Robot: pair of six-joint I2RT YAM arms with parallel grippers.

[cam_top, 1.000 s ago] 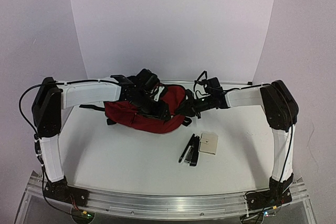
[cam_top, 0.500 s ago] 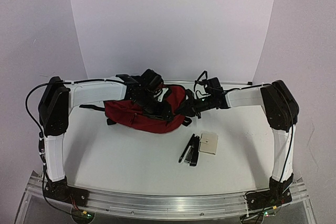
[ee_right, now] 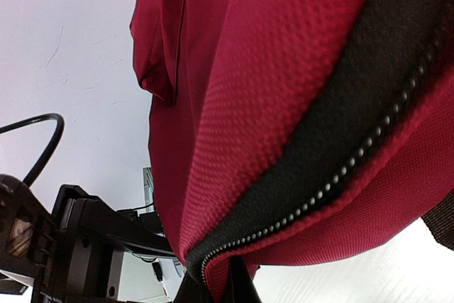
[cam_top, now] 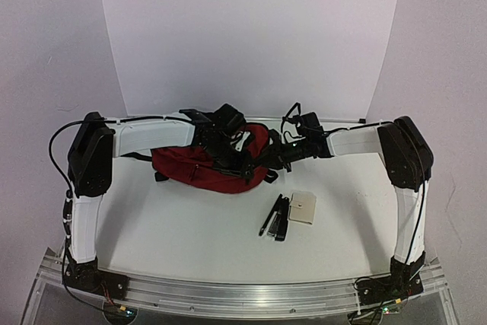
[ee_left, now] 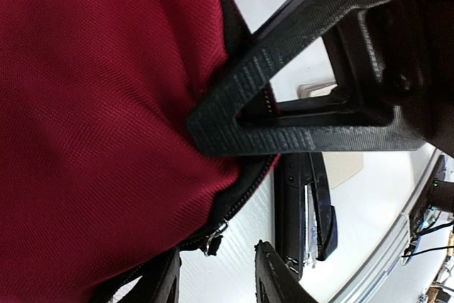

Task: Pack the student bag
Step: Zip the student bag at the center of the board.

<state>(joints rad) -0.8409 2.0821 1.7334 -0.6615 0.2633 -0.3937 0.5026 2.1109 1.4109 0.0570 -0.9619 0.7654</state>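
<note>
Seen from above, the two pincers meet over the student bag [cam_top: 194, 171] in a dark knot of wrists and straps, and neither set of tips can be made out. The left pincer [cam_top: 230, 159] sits at the bag's right half and the right pincer [cam_top: 266, 159] at its right end. The bag lies crumpled on the far half of the white tabletop [cam_top: 175, 218], between the arms. Red cloth fills the left wrist view and runs off its edges. One triangular finger [ee_left: 284, 115] shows, its point against the fabric just above the black zipper [ee_left: 245, 189], and dark fingertips show at the bottom edge; the left pincer is partly open. The right wrist view gives what the overhead hides: the right pincer, barely in frame at the bottom edge, is pressed together on the bag's cloth edge beside the zipper teeth. Near the bag's right front lie some dark tools [cam_top: 275, 217] just beside a beige pad [cam_top: 303, 207], which the left wrist view catches blurred past the finger.
</note>
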